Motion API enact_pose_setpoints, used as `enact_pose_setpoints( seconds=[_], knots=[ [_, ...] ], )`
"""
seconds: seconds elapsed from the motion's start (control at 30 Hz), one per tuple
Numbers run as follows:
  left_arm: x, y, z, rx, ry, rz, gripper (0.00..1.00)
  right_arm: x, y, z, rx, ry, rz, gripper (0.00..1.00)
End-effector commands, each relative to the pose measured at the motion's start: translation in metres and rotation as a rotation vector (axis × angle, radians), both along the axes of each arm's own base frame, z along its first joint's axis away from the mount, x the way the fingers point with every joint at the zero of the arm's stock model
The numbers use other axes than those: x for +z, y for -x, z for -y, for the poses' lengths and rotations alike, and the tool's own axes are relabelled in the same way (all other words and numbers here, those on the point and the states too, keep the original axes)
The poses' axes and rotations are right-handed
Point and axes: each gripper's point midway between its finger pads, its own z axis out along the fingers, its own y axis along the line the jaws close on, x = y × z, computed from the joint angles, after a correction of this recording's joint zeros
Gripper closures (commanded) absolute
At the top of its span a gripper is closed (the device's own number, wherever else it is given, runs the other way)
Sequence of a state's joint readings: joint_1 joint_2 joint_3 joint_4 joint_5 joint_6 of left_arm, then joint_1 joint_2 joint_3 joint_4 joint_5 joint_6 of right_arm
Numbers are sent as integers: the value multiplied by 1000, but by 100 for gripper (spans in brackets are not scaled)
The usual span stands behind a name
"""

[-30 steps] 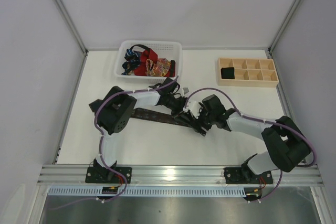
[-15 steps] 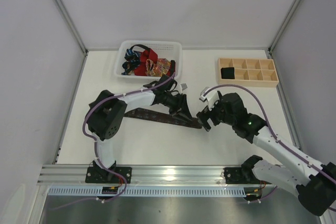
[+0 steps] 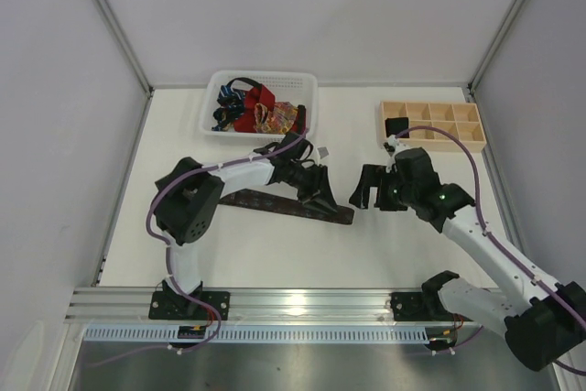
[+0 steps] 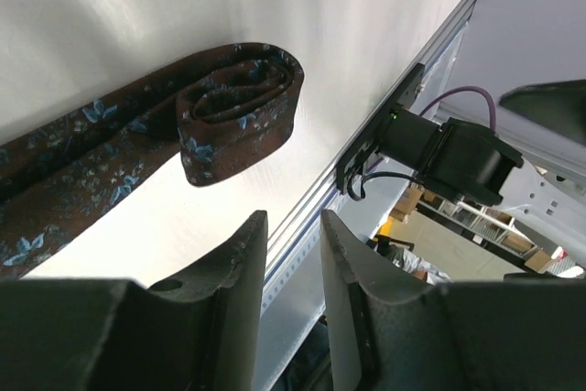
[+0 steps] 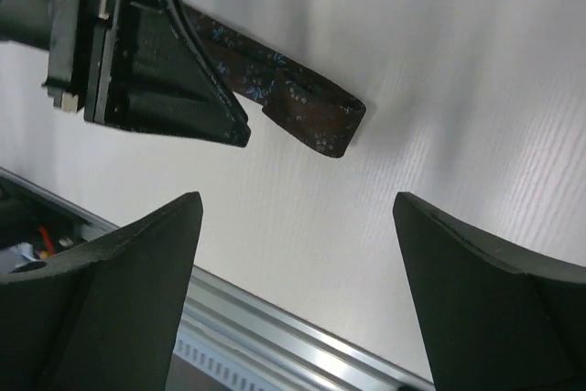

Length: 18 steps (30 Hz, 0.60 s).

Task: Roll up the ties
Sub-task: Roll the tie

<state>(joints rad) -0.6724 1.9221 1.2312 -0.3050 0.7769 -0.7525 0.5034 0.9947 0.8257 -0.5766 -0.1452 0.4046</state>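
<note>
Brown tie [image 4: 92,148] cut off at left; midsection hidden

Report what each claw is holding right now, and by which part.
Nothing is held. The left claw sits by the dark tie, the narrow gap between its fingers empty; the right claw is wide open, clear of the tie.

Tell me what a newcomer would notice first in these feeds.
The dark tie lies across mid-table, its right end rolled into a loose coil. The left gripper hangs above that end with a narrow, empty gap, and the right gripper sits just right of it, wide open. At the back, a white basket is heaped with colourful ties.
</note>
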Motion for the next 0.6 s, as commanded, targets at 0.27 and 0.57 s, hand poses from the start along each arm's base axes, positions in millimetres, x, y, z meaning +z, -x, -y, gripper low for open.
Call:
enact_pose_setpoints(
  seconds=[0.27, 0.57],
  knots=[
    [3, -30, 22, 0, -24, 28, 71, -49, 1, -7, -121, -421, -289, 21],
    [-7, -34, 16, -18, -14, -15, 85, -74, -20, -14, -71, -478, -254, 22]
  ],
)
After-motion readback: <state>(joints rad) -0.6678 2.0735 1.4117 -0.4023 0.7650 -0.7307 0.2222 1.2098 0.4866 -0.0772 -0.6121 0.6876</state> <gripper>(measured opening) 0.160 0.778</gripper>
